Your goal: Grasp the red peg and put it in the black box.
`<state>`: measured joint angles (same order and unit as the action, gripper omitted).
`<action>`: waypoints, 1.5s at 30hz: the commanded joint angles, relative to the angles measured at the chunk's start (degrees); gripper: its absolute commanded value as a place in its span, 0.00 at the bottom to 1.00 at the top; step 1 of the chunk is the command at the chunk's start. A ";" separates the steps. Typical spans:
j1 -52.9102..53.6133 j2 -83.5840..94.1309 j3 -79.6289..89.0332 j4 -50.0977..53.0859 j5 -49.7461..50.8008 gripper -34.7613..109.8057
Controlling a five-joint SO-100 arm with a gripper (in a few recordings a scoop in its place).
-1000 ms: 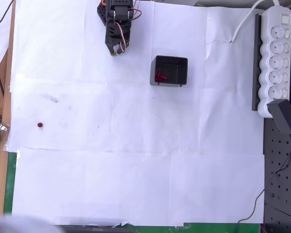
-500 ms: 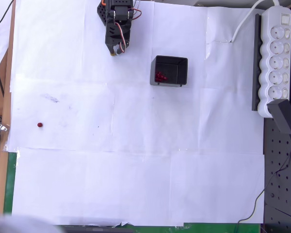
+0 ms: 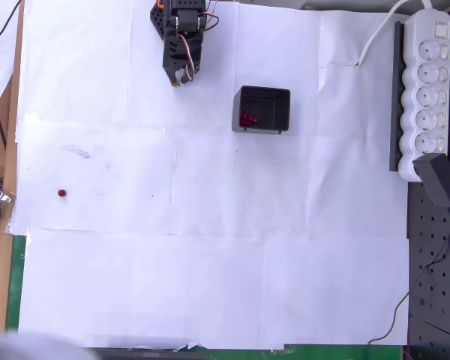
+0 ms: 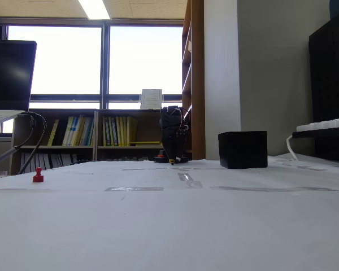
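In your overhead view, the red peg [image 3: 61, 193] lies alone on the surface [image 3: 210, 285] at far left, well apart from the black box [image 3: 262, 109] at upper centre. What look like more pegs [image 3: 247, 118] sit inside it. The gripper [image 3: 178, 77] hangs left of the box; a power strip [image 3: 427, 90] lies at the right edge.

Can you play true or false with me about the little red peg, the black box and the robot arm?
1. The red peg lies on the white paper, far from the black box. True.
2. The gripper is holding the red peg. False: it hangs near the arm's base, away from the peg.
3. The black box already has red pegs inside. True.
4. In the fixed view, the red peg is right of the black box. False: it is left.
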<state>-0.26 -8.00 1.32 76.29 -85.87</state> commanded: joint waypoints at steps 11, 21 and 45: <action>7.21 10.37 -4.75 -24.87 -17.49 0.24; 15.73 24.08 0.00 -50.10 -25.93 0.25; 30.67 84.90 32.78 -110.83 -13.80 0.26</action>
<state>29.44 69.17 20.48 -32.08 -101.60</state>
